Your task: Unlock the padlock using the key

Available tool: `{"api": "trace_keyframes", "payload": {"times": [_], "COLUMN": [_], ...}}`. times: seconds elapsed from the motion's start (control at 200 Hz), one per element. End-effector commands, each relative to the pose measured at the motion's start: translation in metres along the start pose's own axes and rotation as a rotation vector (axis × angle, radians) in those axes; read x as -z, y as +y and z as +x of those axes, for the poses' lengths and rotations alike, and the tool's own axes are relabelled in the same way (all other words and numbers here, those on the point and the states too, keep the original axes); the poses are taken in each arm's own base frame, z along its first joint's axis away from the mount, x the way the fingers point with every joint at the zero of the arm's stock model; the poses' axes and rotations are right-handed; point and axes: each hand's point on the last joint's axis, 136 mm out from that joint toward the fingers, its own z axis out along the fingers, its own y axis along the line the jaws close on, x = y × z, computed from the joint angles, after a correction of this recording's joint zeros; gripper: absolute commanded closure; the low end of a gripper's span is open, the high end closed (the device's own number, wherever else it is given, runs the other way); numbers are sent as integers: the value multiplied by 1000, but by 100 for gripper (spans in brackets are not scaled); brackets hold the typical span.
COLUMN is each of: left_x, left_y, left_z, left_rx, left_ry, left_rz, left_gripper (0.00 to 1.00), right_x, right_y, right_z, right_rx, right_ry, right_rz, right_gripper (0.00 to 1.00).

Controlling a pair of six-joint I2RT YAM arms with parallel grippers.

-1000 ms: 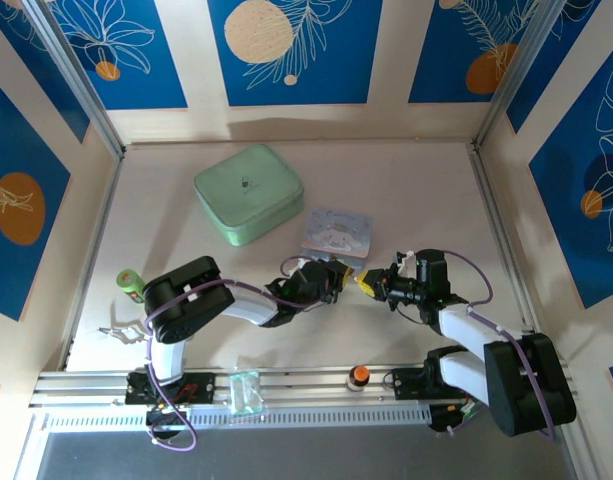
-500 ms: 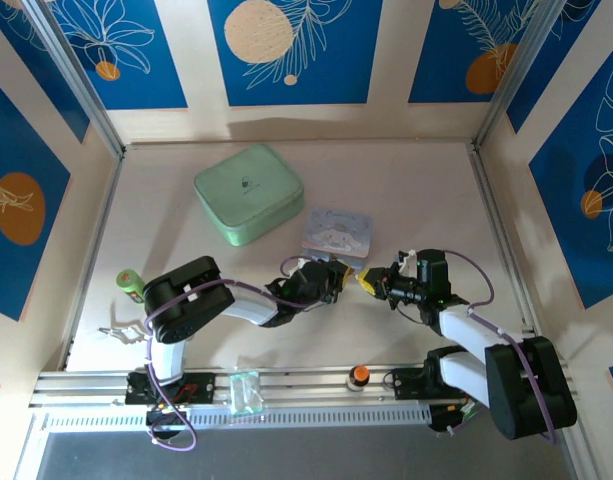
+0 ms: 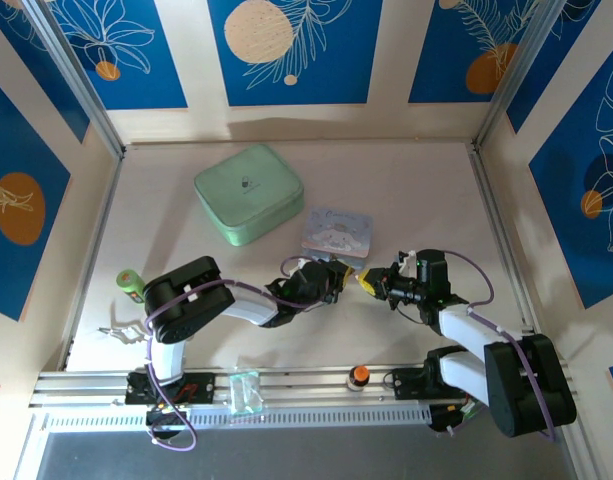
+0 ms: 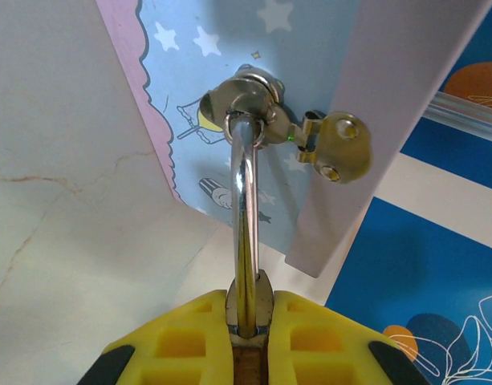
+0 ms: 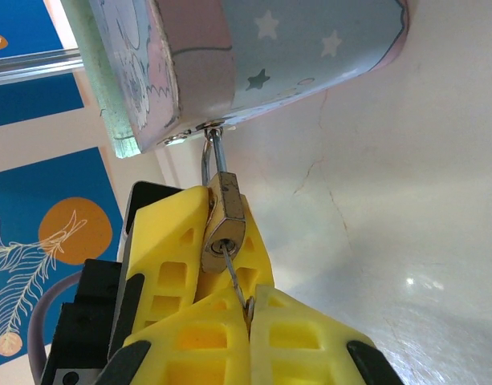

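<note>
Right hand [image 5: 247, 309], seemingly tight around key [image 5: 236, 277]

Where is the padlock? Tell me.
In the right wrist view, the padlock hangs from the hasp of the blue tin, pinched by the left claw, key in its keyhole.

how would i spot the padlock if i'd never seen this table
Start at the pale blue cartoon-printed tin mid-table, beside the bigger mint-green case. Hooked through its latch is the padlock: a tiny brass block on a thin silvery loop, clamped between yellow fingers, far smaller than either box.
</note>
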Motion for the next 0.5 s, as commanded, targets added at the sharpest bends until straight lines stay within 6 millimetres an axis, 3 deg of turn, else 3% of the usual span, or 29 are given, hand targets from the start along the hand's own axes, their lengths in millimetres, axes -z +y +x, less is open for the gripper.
{"api": "trace_keyframes", "payload": {"times": [0.0,0.495], "left_x": [0,-2], "left_y": [-13,-9], "left_z": [13,30], "left_rx": [3,-17], "left_ry": [48,75], "left_rz": [53,53], "left_gripper": [100,100], "right_x": [-2,-8], "right_y": [-1,23], "right_z": [4,14], "right_rx": [-7,-45], "right_ry": [18,98], "right_rz": [-2,-59], "right_gripper": [100,100]}}
